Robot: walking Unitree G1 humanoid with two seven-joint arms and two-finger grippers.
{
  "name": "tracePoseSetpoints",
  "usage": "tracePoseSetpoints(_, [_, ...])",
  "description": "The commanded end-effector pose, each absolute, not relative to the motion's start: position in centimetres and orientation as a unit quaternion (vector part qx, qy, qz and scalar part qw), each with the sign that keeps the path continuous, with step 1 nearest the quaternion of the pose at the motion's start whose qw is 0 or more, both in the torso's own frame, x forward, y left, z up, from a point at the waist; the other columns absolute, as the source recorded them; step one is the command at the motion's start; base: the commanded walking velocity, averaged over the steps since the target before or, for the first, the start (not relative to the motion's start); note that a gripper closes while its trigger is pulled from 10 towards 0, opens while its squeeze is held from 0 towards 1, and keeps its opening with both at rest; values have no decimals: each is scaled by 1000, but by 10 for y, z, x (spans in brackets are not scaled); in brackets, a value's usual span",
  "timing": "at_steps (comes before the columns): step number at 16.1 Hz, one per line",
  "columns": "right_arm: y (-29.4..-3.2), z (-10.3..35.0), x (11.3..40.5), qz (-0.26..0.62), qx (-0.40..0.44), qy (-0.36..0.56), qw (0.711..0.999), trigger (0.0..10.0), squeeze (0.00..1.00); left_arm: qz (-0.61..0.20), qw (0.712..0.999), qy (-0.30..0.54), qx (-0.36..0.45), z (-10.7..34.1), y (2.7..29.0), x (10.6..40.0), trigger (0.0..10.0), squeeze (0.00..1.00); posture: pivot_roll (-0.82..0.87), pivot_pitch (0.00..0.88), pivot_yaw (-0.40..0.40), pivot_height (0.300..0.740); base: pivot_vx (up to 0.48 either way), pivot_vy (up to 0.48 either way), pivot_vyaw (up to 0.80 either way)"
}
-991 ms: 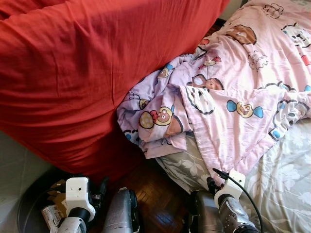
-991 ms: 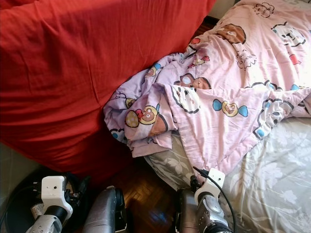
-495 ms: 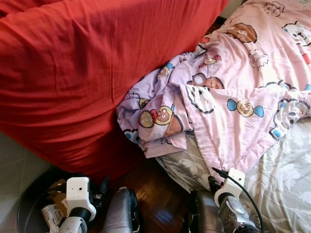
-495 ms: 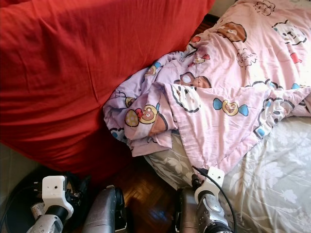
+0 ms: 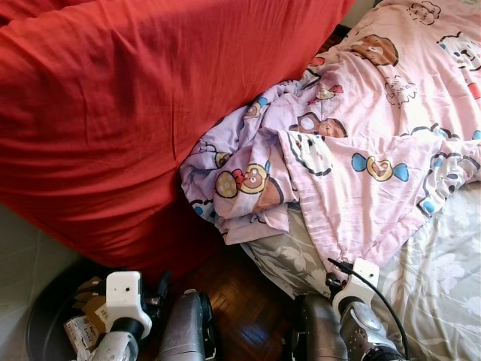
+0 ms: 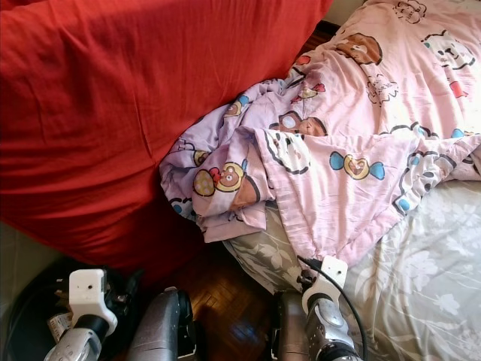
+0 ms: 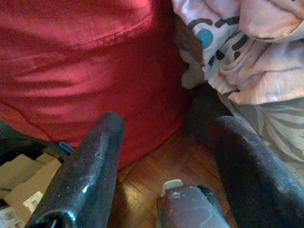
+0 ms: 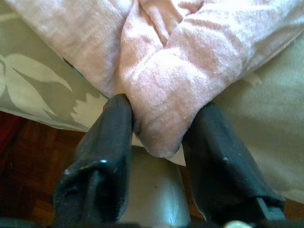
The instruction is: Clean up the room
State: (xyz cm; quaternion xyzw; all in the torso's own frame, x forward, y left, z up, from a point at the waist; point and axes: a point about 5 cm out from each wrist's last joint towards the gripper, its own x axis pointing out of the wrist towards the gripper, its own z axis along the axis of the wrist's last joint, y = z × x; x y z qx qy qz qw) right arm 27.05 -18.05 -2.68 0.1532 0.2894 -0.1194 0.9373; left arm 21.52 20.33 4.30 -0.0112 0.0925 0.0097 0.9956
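Right at the bottom of your head view, at about 7 o'clock, your left gripper (image 7: 161, 156) hangs low over the dark wooden parquet floor (image 5: 248, 301), its two black fingers (image 7: 90, 166) spread wide apart with nothing between them. Just beside it, further toward 8 o'clock, you have a round black bin (image 5: 41, 320) holding crumpled cardboard and paper scraps (image 5: 79, 327).

At about 5 o'clock, your right gripper (image 8: 159, 137) sits at the near edge of the bed. Its wrist camera shows you the two fingers open around a hanging corner of the pink cartoon-print quilt (image 8: 161, 95), with the fabric bunched between them and its tip drooping past the pads.

Under that corner lies the grey bedsheet with a pale leaf pattern (image 5: 443, 286), covering the mattress from 4 o'clock out to 3 o'clock.

Further out, the quilt spreads from the centre toward 1 o'clock, printed with bears, sweets and bows. Its lilac underside (image 5: 233, 180) is folded over in a rumpled heap at the centre, spilling off the mattress edge toward the floor.

Farthest, from 9 o'clock round to 12 o'clock, you see a big red fabric cushion or duvet (image 5: 113, 105), wrinkled and bulging, touching the rumpled heap along its right edge.
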Motion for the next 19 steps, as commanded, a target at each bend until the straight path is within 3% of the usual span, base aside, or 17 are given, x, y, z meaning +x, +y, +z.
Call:
tracePoseSetpoints(1, [-179,-27,270,-116,150,291,938,0,0,18,993,112,-10,33,205,208,10000,0,96,236,25,619,0,0,0])
tracePoseSetpoints(8, [-183,-22,276,-115,143,280,942,0,0,19,995,92,-13,38,198,224,10000,0,76,181,-4,619,0,0,0])
tracePoseSetpoints(16, [-182,-16,270,-71,102,211,970,0,0,46,994,100,-27,27,198,233,10000,0,37,132,-31,619,0,0,0])
tracePoseSetpoints(17, [-185,-19,264,-73,109,206,970,8314,0,50,992,109,-29,21,200,231,10000,0,19,121,-25,619,0,0,0])
tracePoseSetpoints(18, [-185,-19,262,-71,109,200,971,10000,0,51,991,115,-32,17,201,230,10000,0,10,117,-24,619,0,0,0])
tracePoseSetpoints(19, [-186,-19,261,-69,105,195,973,10000,0,51,991,121,-33,14,201,229,10000,0,7,112,-23,619,0,0,0])
